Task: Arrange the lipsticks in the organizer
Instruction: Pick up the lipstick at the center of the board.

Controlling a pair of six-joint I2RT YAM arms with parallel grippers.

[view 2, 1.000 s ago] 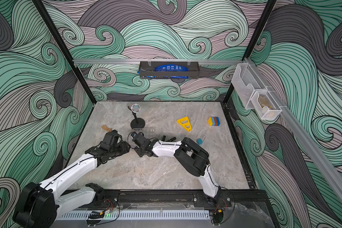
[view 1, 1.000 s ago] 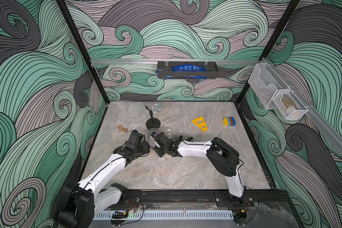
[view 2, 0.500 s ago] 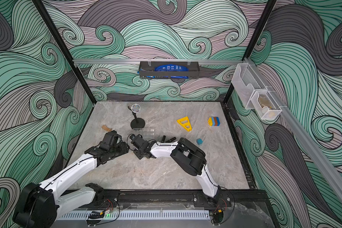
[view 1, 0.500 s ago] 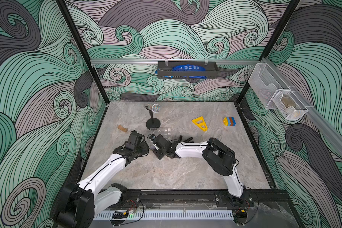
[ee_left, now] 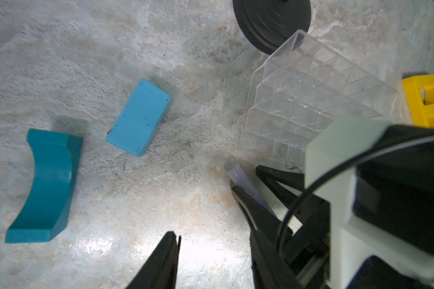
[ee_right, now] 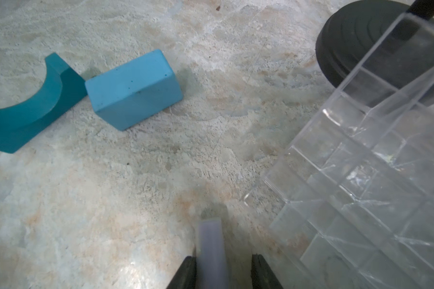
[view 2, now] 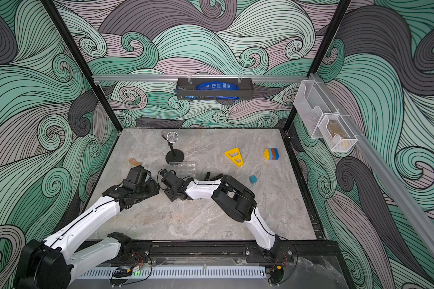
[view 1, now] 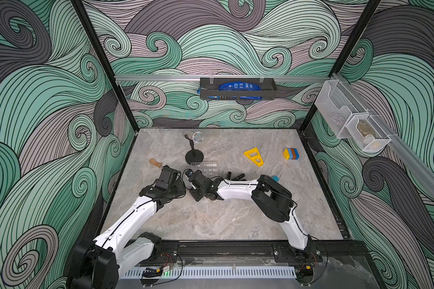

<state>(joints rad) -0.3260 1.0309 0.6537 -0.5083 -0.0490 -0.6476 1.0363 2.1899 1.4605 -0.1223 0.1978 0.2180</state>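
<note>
The clear gridded organizer (view 1: pixel 207 167) (view 2: pixel 184 166) (ee_left: pixel 311 100) (ee_right: pixel 373 175) stands mid-table beside a black round base. A slim lavender lipstick (ee_right: pixel 211 242) (ee_left: pixel 241 177) lies on the table just in front of it. My right gripper (ee_right: pixel 222 260) (view 1: pixel 191 184) straddles this tube: one finger touches it, and a gap shows at the other. Several black lipsticks (view 1: pixel 236 176) (view 2: pixel 213 176) lie behind the right forearm. My left gripper (ee_left: pixel 213 240) (view 1: pixel 179 185) hovers open and empty close beside the right one.
A light blue block (ee_left: pixel 139 117) and a teal arch (ee_left: pixel 48 185) lie on the table near both grippers. A stand with a black base (view 1: pixel 194 157), a yellow wedge (view 1: pixel 253 156), a striped block (view 1: pixel 291 154), a small blue cube (view 1: pixel 275 178) and a tan piece (view 1: pixel 155 162) also sit on the table.
My right gripper has slid left towards the left gripper, and its jaws have narrowed around the lavender tube. The left arm has barely moved.
</note>
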